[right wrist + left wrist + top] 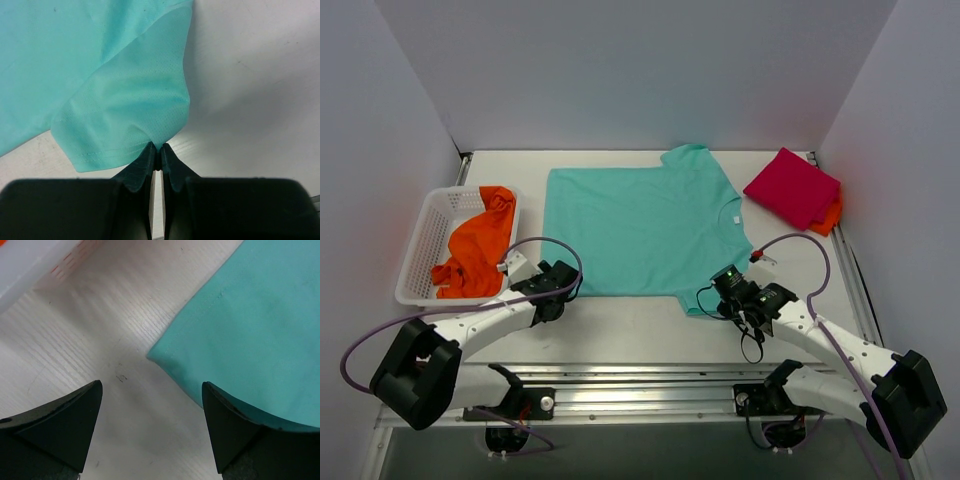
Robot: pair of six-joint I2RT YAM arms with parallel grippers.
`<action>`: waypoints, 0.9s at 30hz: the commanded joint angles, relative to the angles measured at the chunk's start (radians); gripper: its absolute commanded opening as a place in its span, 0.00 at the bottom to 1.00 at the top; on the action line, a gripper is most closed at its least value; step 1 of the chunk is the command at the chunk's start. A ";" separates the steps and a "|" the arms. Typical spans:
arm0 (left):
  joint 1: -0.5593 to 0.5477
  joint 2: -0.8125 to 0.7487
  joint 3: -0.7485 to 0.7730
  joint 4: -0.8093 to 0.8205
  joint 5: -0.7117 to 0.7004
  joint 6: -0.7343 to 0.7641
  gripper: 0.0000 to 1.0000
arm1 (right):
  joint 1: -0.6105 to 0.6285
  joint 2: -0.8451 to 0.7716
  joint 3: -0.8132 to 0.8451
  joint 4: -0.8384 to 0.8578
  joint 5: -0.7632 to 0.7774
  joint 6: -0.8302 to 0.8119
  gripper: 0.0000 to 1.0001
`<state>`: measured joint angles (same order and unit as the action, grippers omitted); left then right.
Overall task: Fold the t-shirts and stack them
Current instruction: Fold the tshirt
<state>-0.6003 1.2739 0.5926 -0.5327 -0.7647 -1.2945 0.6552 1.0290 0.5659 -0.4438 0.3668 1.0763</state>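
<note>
While the teal shirt (640, 230) lies flat mid-worktop (620, 330), right jaws pinch its near right sleeve hem.
Left jaws spread wide at the shirt's near left corner. Pink shirt (792, 185) folded far right, atop an orange shirt (832, 215); second orange shirt (475, 250) heaped in basket (420, 255), left.

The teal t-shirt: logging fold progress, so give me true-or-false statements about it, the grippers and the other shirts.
1. The right gripper is shut on the teal t-shirt's sleeve. True.
2. The left gripper is shut on its hem. False: it is open at the near left corner.
3. The magenta t-shirt sits in the white basket. False: it lies folded at the far right on an orange t-shirt; the basket holds a crumpled orange t-shirt.
4. The teal t-shirt lies spread out, unfolded. True.
</note>
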 commanded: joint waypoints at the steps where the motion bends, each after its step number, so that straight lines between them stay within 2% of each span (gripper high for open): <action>1: 0.008 -0.002 0.033 0.034 -0.061 -0.028 0.89 | 0.004 -0.017 -0.008 -0.019 0.046 0.007 0.00; 6: 0.031 0.036 0.026 0.076 -0.042 -0.014 0.89 | 0.006 -0.006 -0.006 -0.019 0.049 0.013 0.00; 13: 0.043 0.108 0.075 0.077 -0.019 0.001 0.75 | 0.007 0.006 -0.003 -0.010 0.038 0.014 0.00; 21: 0.046 0.199 0.093 0.154 0.028 0.026 0.74 | 0.007 -0.007 0.002 -0.029 0.049 0.014 0.00; 25: 0.045 0.203 0.085 0.168 0.038 0.034 0.68 | 0.009 -0.026 -0.001 -0.039 0.052 0.014 0.00; 27: 0.046 0.197 0.082 0.177 0.038 0.035 0.59 | 0.007 -0.026 -0.001 -0.039 0.050 0.016 0.00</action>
<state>-0.5606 1.4647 0.6609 -0.3992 -0.7555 -1.2640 0.6559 1.0222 0.5636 -0.4366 0.3748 1.0798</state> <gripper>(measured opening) 0.622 0.019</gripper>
